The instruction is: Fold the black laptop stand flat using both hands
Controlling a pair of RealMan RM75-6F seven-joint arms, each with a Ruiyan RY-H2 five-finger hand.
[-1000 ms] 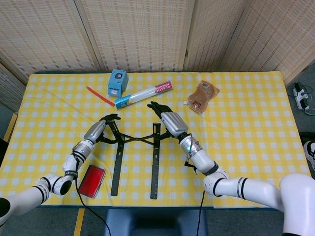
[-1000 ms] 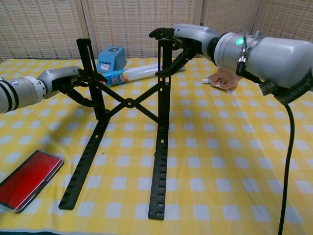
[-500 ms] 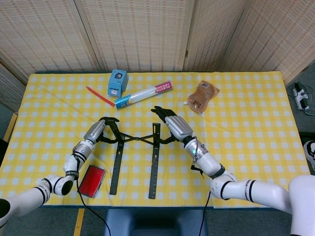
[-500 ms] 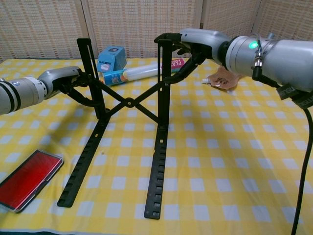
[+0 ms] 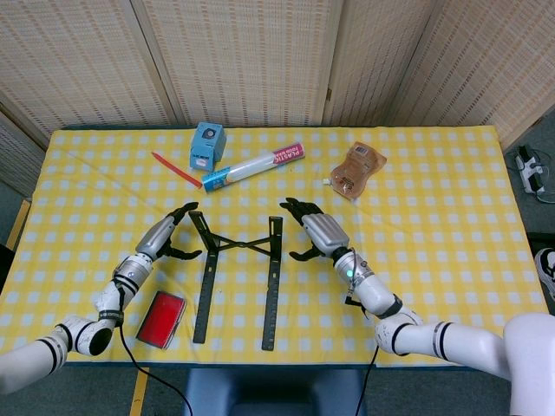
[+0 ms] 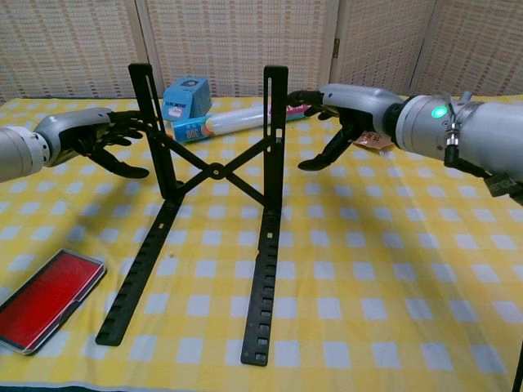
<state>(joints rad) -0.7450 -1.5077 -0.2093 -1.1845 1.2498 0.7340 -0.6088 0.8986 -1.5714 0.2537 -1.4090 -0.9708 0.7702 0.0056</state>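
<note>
The black laptop stand sits unfolded in the middle of the yellow checked table. Its two notched rails lie flat, and its two uprights rise behind a crossed brace. My left hand hovers just left of the left upright with its fingers spread, touching nothing. In the chest view the left hand's fingertips overlap that upright. My right hand is to the right of the right upright, also open and clear of it. In the chest view the right hand sits level with the upright's upper half.
A red flat case lies by the front edge, left of the stand. At the back are a blue box, a long white and blue tube, a red pen and an orange pouch.
Both hands have let go of the tops of the uprights and drawn outward, left to the left and right to the right. The stand stays upright and in place.
</note>
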